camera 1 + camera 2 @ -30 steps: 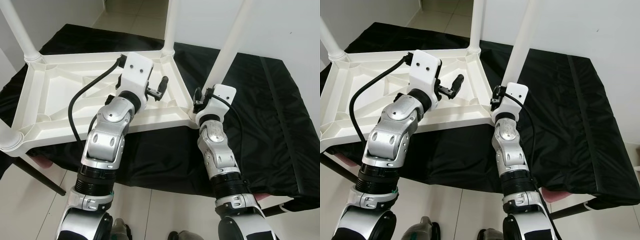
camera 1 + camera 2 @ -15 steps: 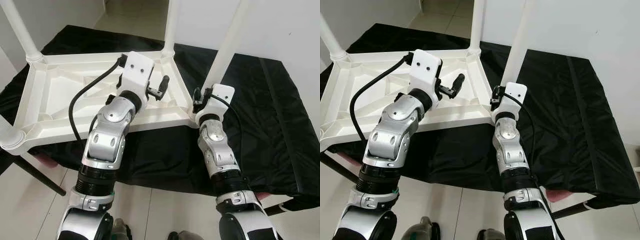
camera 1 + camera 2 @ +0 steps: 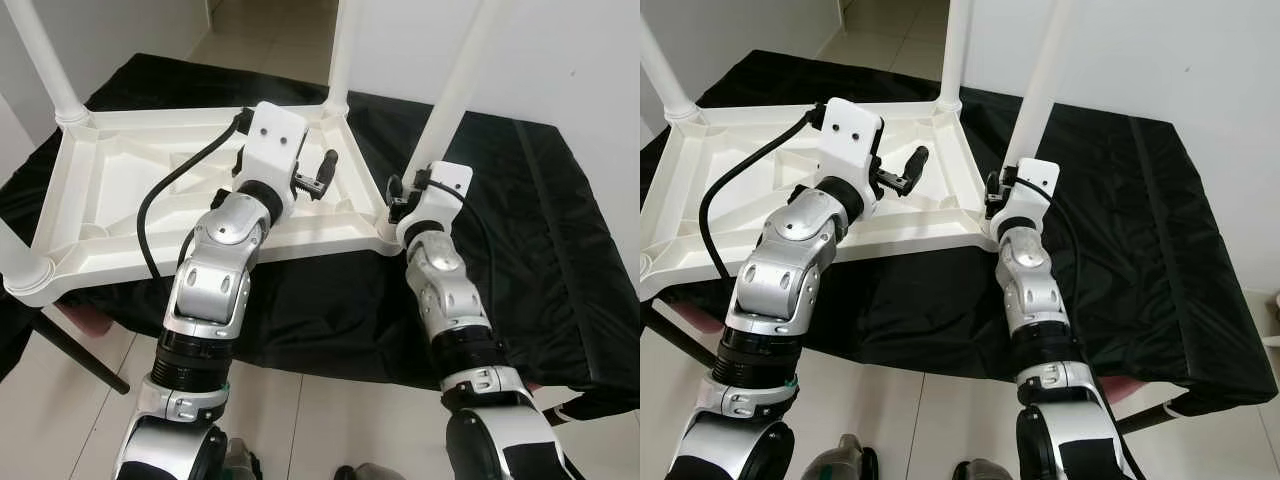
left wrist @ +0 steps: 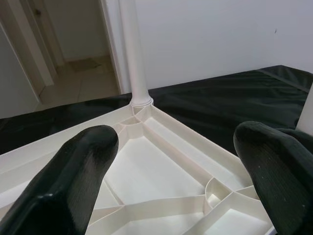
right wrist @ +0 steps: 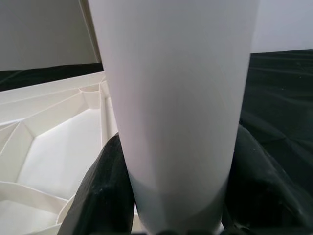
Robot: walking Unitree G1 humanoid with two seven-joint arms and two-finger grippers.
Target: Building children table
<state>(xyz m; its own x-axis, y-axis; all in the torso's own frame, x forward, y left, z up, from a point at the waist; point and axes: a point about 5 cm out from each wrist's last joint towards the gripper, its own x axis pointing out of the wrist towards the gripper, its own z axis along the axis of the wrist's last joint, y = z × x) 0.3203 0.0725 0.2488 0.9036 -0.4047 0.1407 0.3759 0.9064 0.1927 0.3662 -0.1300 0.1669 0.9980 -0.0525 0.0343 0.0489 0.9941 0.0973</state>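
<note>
Left eye view: an upturned white children's table [image 3: 120,190] lies ribbed underside up on a black cloth [image 3: 560,230], its legs rising off the top of the frame. The right gripper [image 3: 402,196] is at the table's near right corner, against the foot of the near right leg [image 3: 455,95], whose long axis runs up toward one o'clock from the wrist. The left gripper [image 3: 318,172] hovers over the underside, pointing between twelve and one o'clock, well apart from that leg.

Right eye view: the same corner sits at the frame's centre; the right arm is plainly the nearer to the near right leg [image 3: 1040,80], the far leg [image 3: 955,50] standing at eleven o'clock from it.

Left wrist view: the two black fingers [image 4: 73,171] stand wide apart with nothing between them, the far leg [image 4: 133,49] straight ahead at twelve o'clock, seated in its socket.

Right wrist view: the leg [image 5: 171,98] stands upright between the black fingers [image 5: 105,191], which are clamped on either side of its base, just above the corner socket. Any seating push would probably run down along that axis.
</note>
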